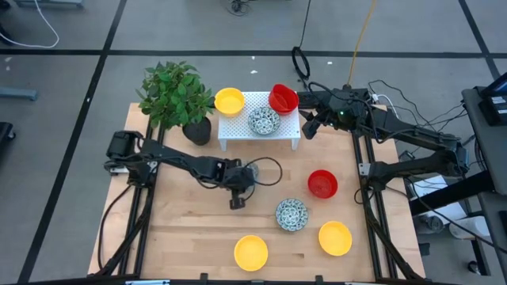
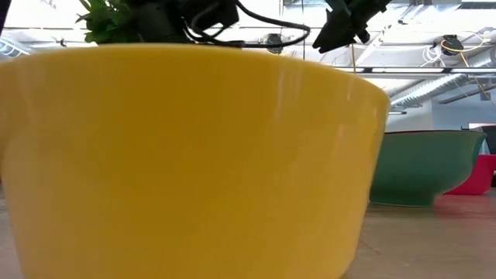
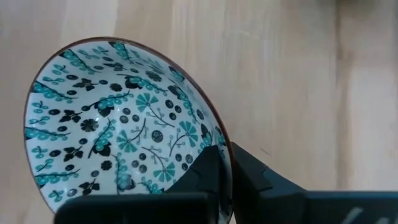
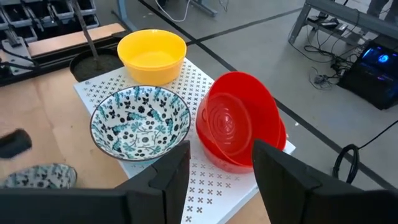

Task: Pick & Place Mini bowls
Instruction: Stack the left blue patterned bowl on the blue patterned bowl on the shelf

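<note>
My left gripper (image 1: 242, 178) is over the middle of the table, shut on a blue-and-white patterned bowl (image 3: 118, 118). My right gripper (image 1: 311, 127) (image 4: 221, 168) hangs open at the right end of the white rack (image 1: 259, 133). A tilted red bowl (image 4: 239, 124) lies just beyond its fingers, untouched. On the rack with it are a yellow bowl (image 1: 229, 100) and a patterned bowl (image 1: 263, 120). On the wood stand a red bowl (image 1: 322, 184), a patterned bowl (image 1: 291, 214) and two yellow bowls (image 1: 251, 252) (image 1: 335, 237). My left gripper (image 3: 227, 171) pinches the patterned bowl's rim (image 3: 225, 146). One finger (image 3: 202, 171) is inside the bowl and the other (image 3: 264, 180) is outside its wall. The bowl is tipped so that its opening faces the wrist camera, with the wooden tabletop behind it.
A dark plant pot with a leafy plant (image 1: 176, 99) stands at the rack's left end. In the low view a yellow bowl (image 2: 186, 155) fills most of the picture, with both arms showing above it. Bare wood lies on the table's near left part (image 1: 182, 229).
</note>
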Robot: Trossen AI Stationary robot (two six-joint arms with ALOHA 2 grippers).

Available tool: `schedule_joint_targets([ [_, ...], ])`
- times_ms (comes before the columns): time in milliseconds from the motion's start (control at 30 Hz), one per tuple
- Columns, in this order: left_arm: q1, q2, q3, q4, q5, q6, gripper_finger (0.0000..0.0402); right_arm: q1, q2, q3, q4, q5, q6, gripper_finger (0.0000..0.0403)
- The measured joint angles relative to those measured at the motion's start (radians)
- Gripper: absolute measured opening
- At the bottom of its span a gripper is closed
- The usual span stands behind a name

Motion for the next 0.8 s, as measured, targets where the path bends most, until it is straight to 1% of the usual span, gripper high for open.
schedule_joint_targets([
  [100, 0.003, 0.044, 0.045, -0.015, -0.032, 0.085, 0.0024, 0.0, 0.0, -0.018, 0.026, 0.0, 0.023, 0.016],
  [200, 0.011, 0.081, 0.092, -0.036, -0.048, 0.14, 0.0019, 0.0, 0.0, -0.058, 0.069, -0.019, 0.044, 0.016],
  [333, 0.019, 0.105, 0.129, -0.056, -0.053, 0.154, 0.0012, 0.0, 0.0, -0.13, 0.137, -0.09, 0.053, 0.016],
  [400, 0.02, 0.106, 0.132, -0.056, -0.056, 0.125, 0.0019, 0.005, 0.0, -0.165, 0.168, -0.122, 0.059, 0.016],
  [533, 0.022, 0.102, 0.134, -0.059, -0.089, 0.034, 0.0069, 0.014, 0.0, -0.197, 0.199, -0.131, 0.07, 0.016],
  [633, 0.023, 0.1, 0.134, -0.051, -0.094, 0.007, 0.011, 0.025, 0.0, -0.211, 0.215, -0.131, 0.069, 0.016],
  [700, 0.023, 0.1, 0.134, -0.048, -0.09, 0.0, 0.0135, 0.037, 0.0, -0.214, 0.223, -0.132, 0.06, 0.016],
  [800, 0.023, 0.09, 0.134, -0.034, -0.057, -0.029, 0.0166, 0.058, -0.001, -0.214, 0.218, -0.145, 0.023, 0.0163],
])
